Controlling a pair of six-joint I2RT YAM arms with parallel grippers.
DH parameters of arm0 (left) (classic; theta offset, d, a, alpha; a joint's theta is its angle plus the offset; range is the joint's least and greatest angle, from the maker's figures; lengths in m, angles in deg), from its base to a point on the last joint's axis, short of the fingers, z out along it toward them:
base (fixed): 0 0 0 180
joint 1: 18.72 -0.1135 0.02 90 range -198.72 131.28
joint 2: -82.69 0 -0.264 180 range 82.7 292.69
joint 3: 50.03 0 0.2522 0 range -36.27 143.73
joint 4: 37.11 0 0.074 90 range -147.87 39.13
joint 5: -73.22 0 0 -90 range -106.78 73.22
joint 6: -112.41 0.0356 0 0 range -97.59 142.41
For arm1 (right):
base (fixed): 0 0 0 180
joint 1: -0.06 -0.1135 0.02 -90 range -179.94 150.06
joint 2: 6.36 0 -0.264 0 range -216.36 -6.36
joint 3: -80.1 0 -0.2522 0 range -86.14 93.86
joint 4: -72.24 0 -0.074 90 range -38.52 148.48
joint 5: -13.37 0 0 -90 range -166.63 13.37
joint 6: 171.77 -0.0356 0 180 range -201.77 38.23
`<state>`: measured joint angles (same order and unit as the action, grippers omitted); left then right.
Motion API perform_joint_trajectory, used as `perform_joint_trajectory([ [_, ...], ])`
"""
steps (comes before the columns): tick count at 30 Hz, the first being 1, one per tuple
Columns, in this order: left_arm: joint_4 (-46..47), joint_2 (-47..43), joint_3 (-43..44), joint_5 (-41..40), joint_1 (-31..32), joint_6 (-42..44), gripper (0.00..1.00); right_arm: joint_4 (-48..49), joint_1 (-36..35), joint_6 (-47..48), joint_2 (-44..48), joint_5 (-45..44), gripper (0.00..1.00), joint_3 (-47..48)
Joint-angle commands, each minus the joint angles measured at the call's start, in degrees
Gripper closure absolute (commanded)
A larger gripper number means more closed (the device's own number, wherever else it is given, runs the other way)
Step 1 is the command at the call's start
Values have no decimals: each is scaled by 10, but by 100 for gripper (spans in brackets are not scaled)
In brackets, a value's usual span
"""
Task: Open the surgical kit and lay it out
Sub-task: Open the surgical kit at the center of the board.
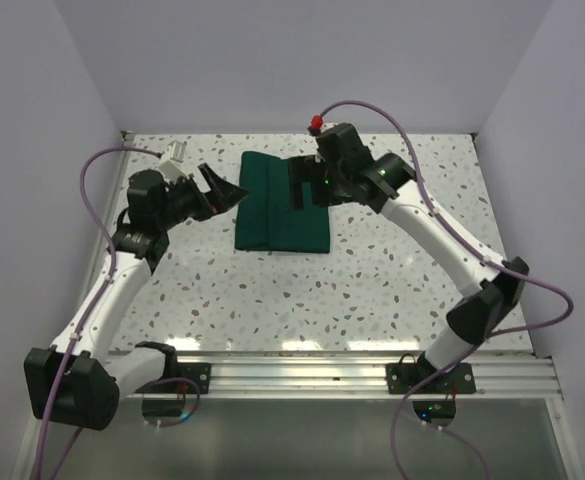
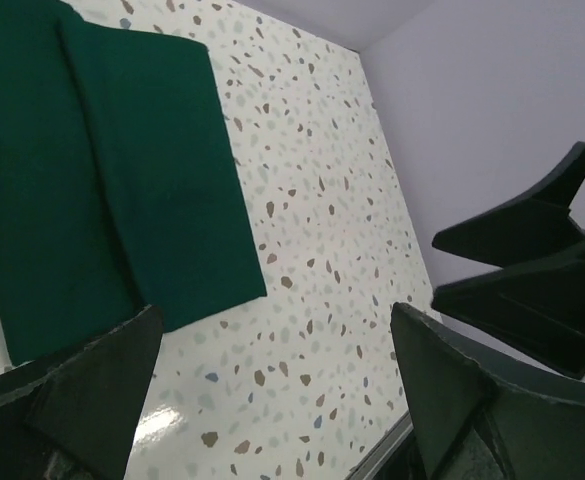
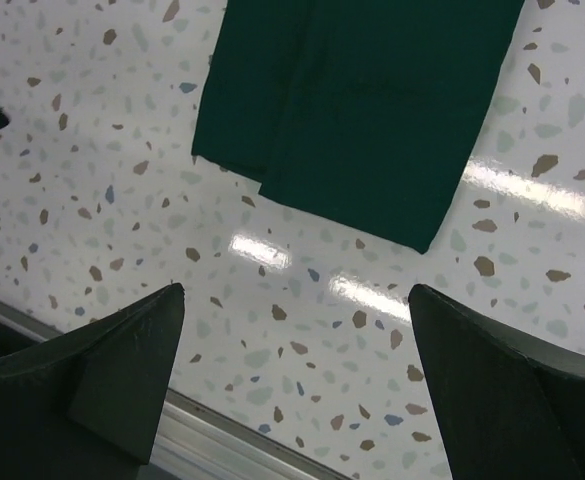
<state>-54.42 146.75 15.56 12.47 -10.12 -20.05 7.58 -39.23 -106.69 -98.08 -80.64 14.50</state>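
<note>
Dark green cloth wrap (image 1: 272, 215) of the surgical kit lies flat on a speckled terrazzo table (image 1: 372, 290), centre-back, well away from the arm bases. It is folded shut into a neat rectangle w/ one long flap lapped over the rest, its edge running front to back. No steel tray or instruments show, so presumably they're inside, though the bundle looks quite flat. The task looks barely begun: nothing is unfolded or laid out. The left gripper (image 1: 234, 190) sits just beside the wrap's left edge, pointing in at it, fingers spread wide and holding nothing. Its wrist view shows bare table btwn the two dark fingertips and the cloth just beyond. The right gripper (image 1: 302, 188) hangs over the wrap's back-right part, near the flap, jaws also apart and empty. Its wrist cam looks down on the cloth's corner and layered edges, w/ tabletop in the gap btwn the fingers. Neither gripper touches the fabric. The placement reads as a two-sided approach: one arm at each side of the fold, so one can likely pinch a flap while the other steadies or takes the opposite flap. Pale lilac walls enclose the table, and a metal rail (image 1: 372, 375) at the near edge carries both arm bases.
</note>
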Motion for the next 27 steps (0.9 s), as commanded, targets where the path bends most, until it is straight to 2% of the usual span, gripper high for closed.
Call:
perform_joint_trajectory([
  [1, -52, -59, 46, -52, 9, 14, 0, -63, -2, 16, -90, -52, 2, 87],
  [2, -123, -52, 61, -67, 9, 49, 0, -77, -5, 21, -114, -56, 2, 109],
  [5, -225, -33, 99, -120, 10, 76, 0, -137, -15, 36, -218, -57, 5, 211],
  [7, -253, -46, 98, -145, 10, 78, 1, -175, -20, 39, -258, -59, 6, 277],
  [9, -254, -73, 84, -156, 10, 81, 2, -185, -27, 37, -303, -55, 7, 310],
  [15, -276, -129, 70, -205, 10, 88, 2, -178, -61, 30, -375, -40, 8, 321],
  [27, -365, -147, 101, -244, 10, 131, 3, -159, -83, 26, -512, -57, 11, 390],
])
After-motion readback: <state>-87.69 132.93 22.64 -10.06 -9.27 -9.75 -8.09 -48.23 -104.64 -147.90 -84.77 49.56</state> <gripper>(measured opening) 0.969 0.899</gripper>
